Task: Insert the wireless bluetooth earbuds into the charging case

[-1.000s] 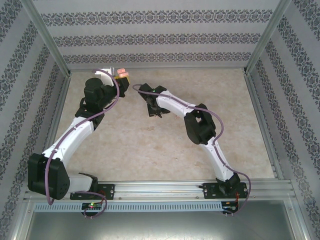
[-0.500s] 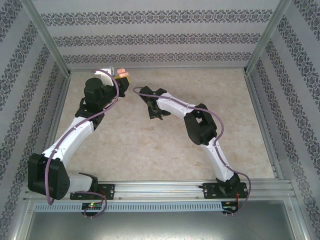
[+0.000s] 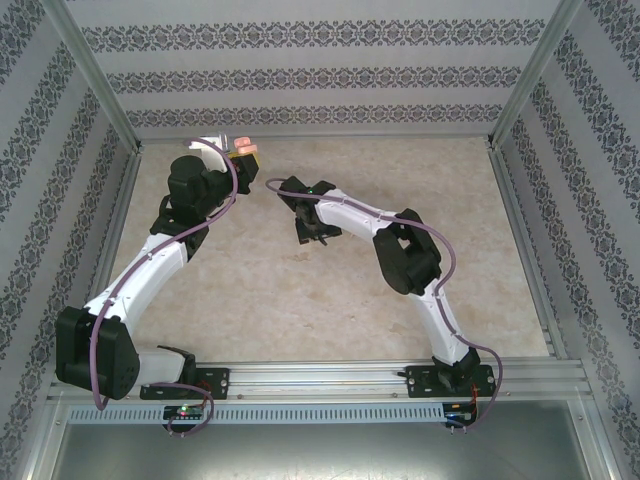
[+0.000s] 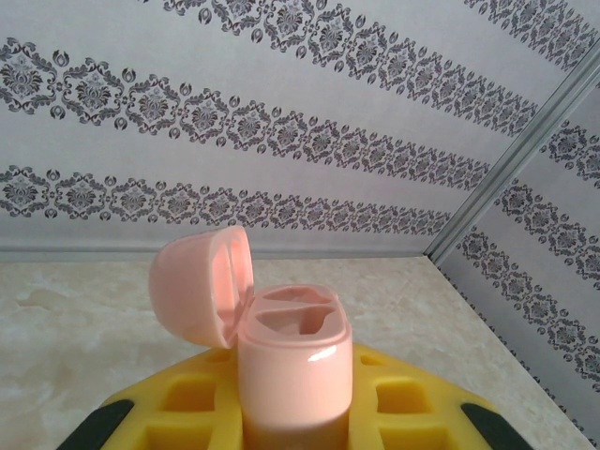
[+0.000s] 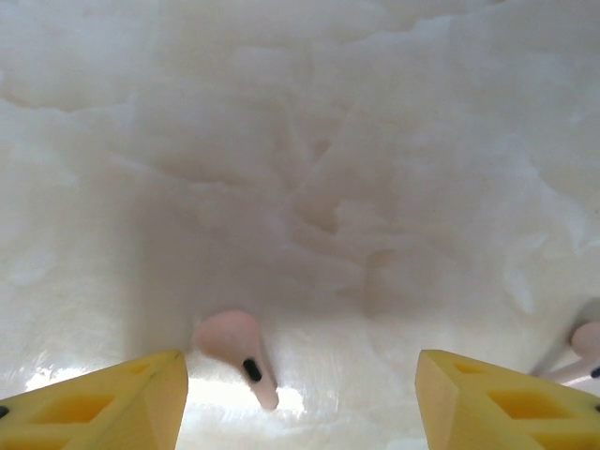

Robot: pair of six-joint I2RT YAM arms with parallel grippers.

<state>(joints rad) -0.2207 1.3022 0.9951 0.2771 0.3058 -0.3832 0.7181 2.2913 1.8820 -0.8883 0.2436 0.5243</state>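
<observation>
My left gripper (image 4: pixel 295 427) is shut on a pale pink charging case (image 4: pixel 295 361), held upright above the table at the back left. Its lid (image 4: pixel 202 286) is flipped open to the left, and both sockets look empty. The same case (image 3: pixel 244 150) shows at the tip of the left gripper (image 3: pixel 238 160) in the top view. My right gripper (image 5: pixel 300 408) hangs open, low over the table. A pale pink earbud (image 5: pixel 239 354) lies between its yellow fingertips (image 5: pixel 103 403), close to the left one and apart from it. A second pink earbud (image 5: pixel 583 349) lies at the right edge. From above, the right gripper (image 3: pixel 310 232) points down near the table's middle.
The table (image 3: pixel 330 290) is pale marble-patterned, enclosed by patterned walls and a metal frame (image 3: pixel 100 90). The two arms reach toward each other in the back half, about a hand's width apart. Open surface lies to the right and toward the near edge.
The right arm has shifted slightly, its gripper edging nearer and its elbow swinging a little to the right. The left arm and the case have stayed still.
</observation>
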